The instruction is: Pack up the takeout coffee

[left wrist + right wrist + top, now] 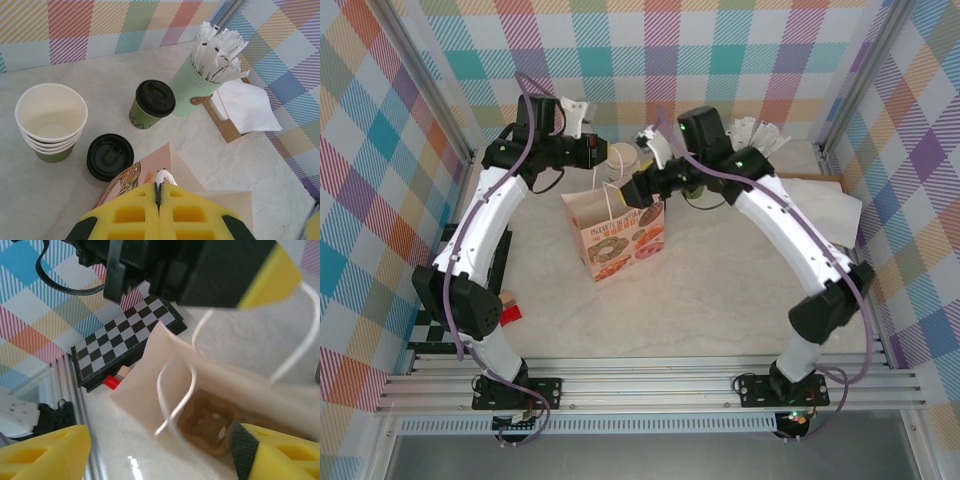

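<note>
Left gripper (159, 192) pinched tight on the white cord handle (163, 176) of the paper bag (150, 167); right gripper (160, 445) spread wide over the bag's mouth, gripping nothing.

The takeout coffee (152, 104), a small olive-green paper cup under a glossy round black lid, stands upright on the marbled tabletop (100, 75) beyond the bag, apart from it. A loose black lid (110, 156) lies flat just beside the bag's far edge. Further off the same side is a nested stack of lidless cream-lined cups (50, 120). Beyond the bag's other side, just beside the coffee, a mint-green mug (192, 90) bristles with white sachets, next to a wooden holder (222, 122) of white napkins. The bag is stiff cream paper, and its second handle loop (175, 390) droops into the opening.
</note>
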Robot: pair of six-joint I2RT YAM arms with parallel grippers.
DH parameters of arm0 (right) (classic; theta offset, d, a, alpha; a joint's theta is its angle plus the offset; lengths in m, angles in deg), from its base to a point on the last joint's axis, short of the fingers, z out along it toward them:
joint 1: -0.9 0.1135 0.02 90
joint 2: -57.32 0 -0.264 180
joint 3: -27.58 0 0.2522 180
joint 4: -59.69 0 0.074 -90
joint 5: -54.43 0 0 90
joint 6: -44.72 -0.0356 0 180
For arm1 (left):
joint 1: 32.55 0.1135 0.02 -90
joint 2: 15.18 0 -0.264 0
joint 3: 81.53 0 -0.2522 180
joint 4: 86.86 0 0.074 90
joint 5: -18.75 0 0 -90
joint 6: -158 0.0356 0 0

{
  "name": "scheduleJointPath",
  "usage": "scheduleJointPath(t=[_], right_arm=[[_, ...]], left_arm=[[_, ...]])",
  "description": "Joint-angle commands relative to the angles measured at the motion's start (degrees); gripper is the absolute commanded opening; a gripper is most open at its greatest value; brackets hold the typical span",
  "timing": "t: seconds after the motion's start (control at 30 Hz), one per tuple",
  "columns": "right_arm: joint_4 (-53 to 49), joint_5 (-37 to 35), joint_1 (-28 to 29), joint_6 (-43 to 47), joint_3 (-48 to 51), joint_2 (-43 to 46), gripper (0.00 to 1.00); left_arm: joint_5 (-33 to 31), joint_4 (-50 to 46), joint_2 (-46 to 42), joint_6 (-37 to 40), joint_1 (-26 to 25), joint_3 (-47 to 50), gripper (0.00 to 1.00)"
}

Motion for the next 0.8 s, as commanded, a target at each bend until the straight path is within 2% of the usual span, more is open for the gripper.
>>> scheduleJointPath(t=[0.0, 0.1, 0.17, 0.23, 0.27, 0.33, 0.4, 0.53, 0.6, 0.77], right_arm=[[-3.76, 2.59, 1.61, 10.77, -7.54, -6.73, 0.66], [-10.05, 3.75, 3.40, 15.30, -17.10, -12.24, 0.46], [-14.85, 2.03, 4.62, 18.45, -20.00, -14.06, 0.41], [-14.43, -0.61, 5.45, 19.66, -15.84, -12.42, 0.39], [-13.60, -1.35, 5.53, 19.69, -13.73, -11.33, 0.34], [-11.90, -3.84, 6.57, 20.53, -10.22, -8.83, 0.16], [-8.38, -6.85, 8.12, 22.49, -5.27, -4.99, 0.03], [7.80, -14.20, 12.73, 31.83, 14.82, 6.55, 0.00], [15.30, -16.68, 13.71, 32.51, 21.48, 10.33, 0.00], [21.73, -18.81, 15.12, 34.49, 26.14, 13.63, 0.04]], left_arm=[[-0.69, -2.57, 1.35, 0.63, -0.52, -2.85, 0.00], [-2.24, -2.75, 1.99, -0.03, -0.23, -4.03, 0.00], [-2.68, -2.52, 2.43, -0.67, 0.05, -4.52, 0.00], [-2.53, -1.53, 2.69, -1.37, 0.23, -4.62, 0.00], [-2.46, -1.09, 2.75, -1.58, 0.23, -4.63, 0.00], [-3.24, -0.66, 3.18, -2.02, 0.31, -4.81, 0.00], [-5.86, -1.49, 4.22, -2.71, 0.40, -5.98, 0.00], [-12.53, -4.16, 7.32, -5.47, 1.10, -10.02, 0.00], [-14.89, -4.71, 8.50, -6.05, 1.20, -11.08, 0.00], [-15.83, -4.94, 11.01, -6.44, 1.46, -11.50, 0.00]])
